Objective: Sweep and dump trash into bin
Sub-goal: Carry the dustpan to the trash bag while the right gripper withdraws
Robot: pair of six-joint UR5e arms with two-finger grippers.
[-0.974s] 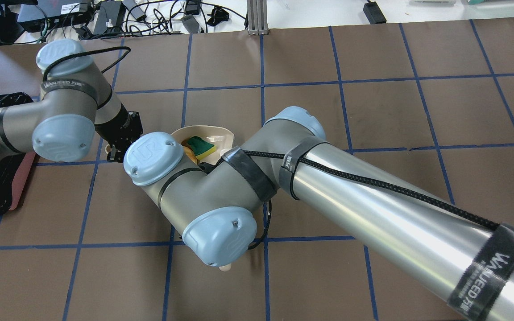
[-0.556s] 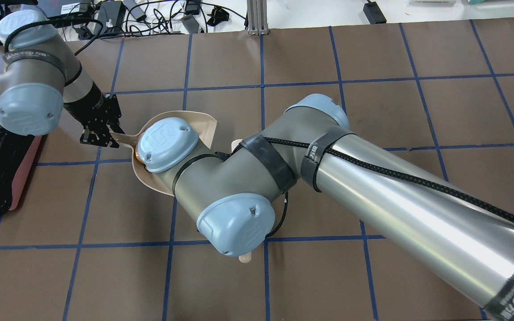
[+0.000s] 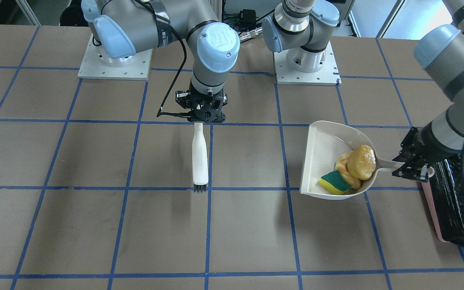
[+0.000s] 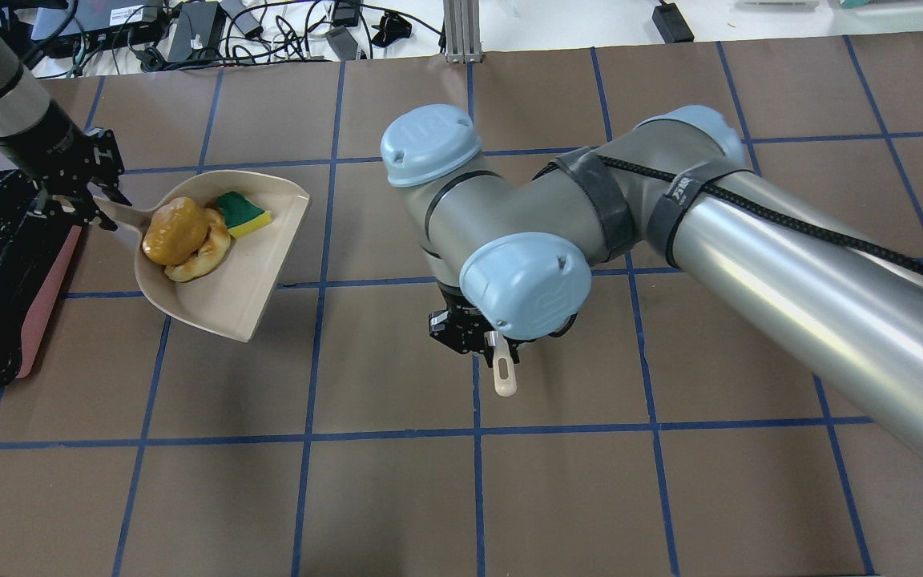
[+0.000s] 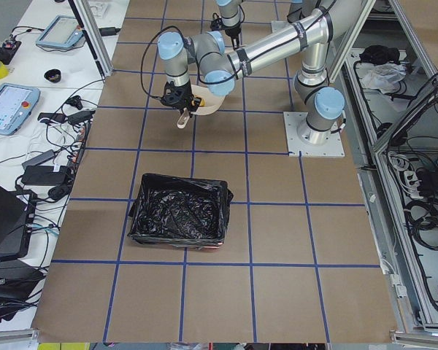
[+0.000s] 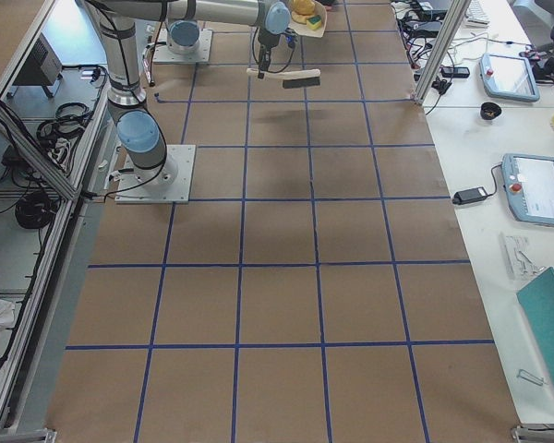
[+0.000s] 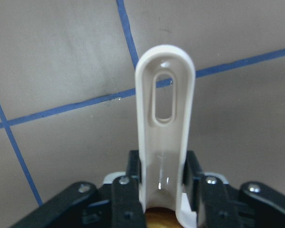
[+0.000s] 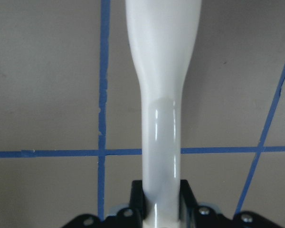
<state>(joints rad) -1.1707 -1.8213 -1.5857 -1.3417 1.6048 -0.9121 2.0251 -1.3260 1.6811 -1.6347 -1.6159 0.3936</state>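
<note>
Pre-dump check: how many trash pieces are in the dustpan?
3, all in the dustpan: roll nearest the handle, croissant piece pressed against it, sponge piece beside them. Smaller bits could hide underneath.

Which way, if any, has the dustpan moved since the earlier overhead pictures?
Yes. The dustpan crossed the vertical blue tape line leftward in the overhead view, ending closer to the bin.

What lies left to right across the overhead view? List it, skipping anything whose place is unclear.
The pinkish bin lined with black plastic → left gripper gripping the handle of the beige plastic dustpan → golden-brown oval roll → green-and-yellow sponge piece → right gripper holding the pale-handled brush.
</note>
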